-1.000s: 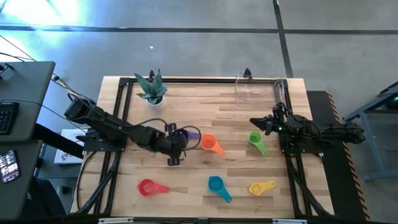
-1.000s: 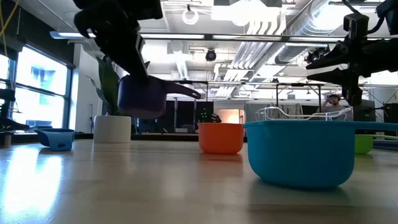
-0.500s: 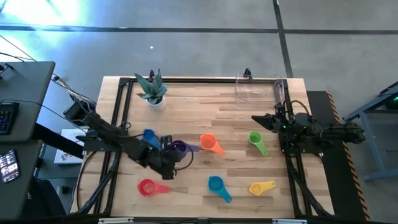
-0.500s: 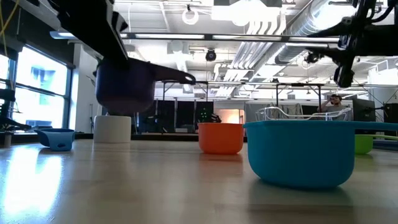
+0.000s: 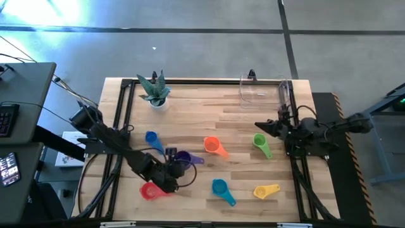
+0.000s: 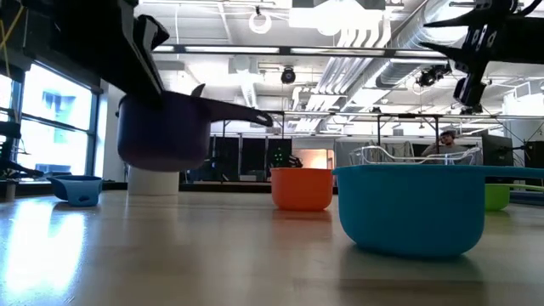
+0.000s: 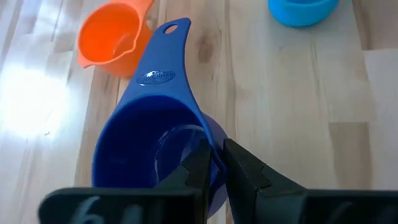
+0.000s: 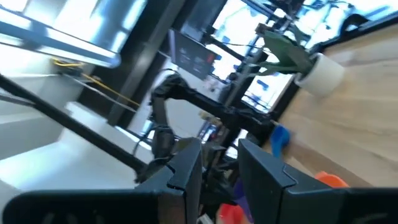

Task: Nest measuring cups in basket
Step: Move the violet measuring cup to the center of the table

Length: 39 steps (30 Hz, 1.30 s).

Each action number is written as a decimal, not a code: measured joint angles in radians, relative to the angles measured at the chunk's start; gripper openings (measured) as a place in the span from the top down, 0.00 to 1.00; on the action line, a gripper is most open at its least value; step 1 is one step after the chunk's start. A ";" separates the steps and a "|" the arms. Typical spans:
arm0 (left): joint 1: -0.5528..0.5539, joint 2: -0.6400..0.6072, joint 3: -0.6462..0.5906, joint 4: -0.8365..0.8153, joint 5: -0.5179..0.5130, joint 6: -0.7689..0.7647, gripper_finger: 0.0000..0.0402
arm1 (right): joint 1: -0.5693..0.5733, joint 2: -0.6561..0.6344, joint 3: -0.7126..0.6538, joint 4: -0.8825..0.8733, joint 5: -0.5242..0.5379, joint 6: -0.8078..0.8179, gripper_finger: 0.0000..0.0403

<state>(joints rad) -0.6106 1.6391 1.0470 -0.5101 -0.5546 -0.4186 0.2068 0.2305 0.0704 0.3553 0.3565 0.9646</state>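
My left gripper [image 5: 171,164] is shut on the purple cup [image 5: 183,158], which hangs over the near-left part of the table; in the low view the purple cup [image 6: 166,132] floats above the wood. The blue cup [image 5: 150,137], orange cup [image 5: 214,146], green cup [image 5: 261,143], teal cup [image 5: 221,190], yellow cup [image 5: 266,190] and red cup [image 5: 150,190] sit on their bowls on the table. The clear basket [image 5: 259,88] stands at the far right edge. My right gripper [image 5: 261,126] is open and raised, just beyond the green cup. My left gripper pinches the purple cup's bowl rim [image 7: 214,146] about a quarter turn round from the handle [image 7: 161,62], one finger [image 7: 198,167] inside the bowl and one outside. The fingers slant down from the table's left. The cup is lifted clear, about level, with its handle pointing right.
A white pot with a green plant [image 5: 154,90] stands at the far left corner. Black frame rails run along the left and right table edges. Bare wood lies between the orange cup and the basket.
My left gripper has carried the purple cup toward the near edge, still lifted, uncovering the blue cup on the table behind it. In the low view the cup has grown larger and nearer. My right gripper has risen a little and stayed near the green cup.
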 joint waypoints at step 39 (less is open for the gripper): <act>0.002 0.148 0.000 0.090 0.103 0.019 0.90 | 0.082 0.241 0.000 0.105 0.140 0.030 0.76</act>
<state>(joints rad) -0.6083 1.7874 1.0470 -0.4198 -0.4511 -0.3994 0.2890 0.4713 0.0704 0.4606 0.4969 0.9947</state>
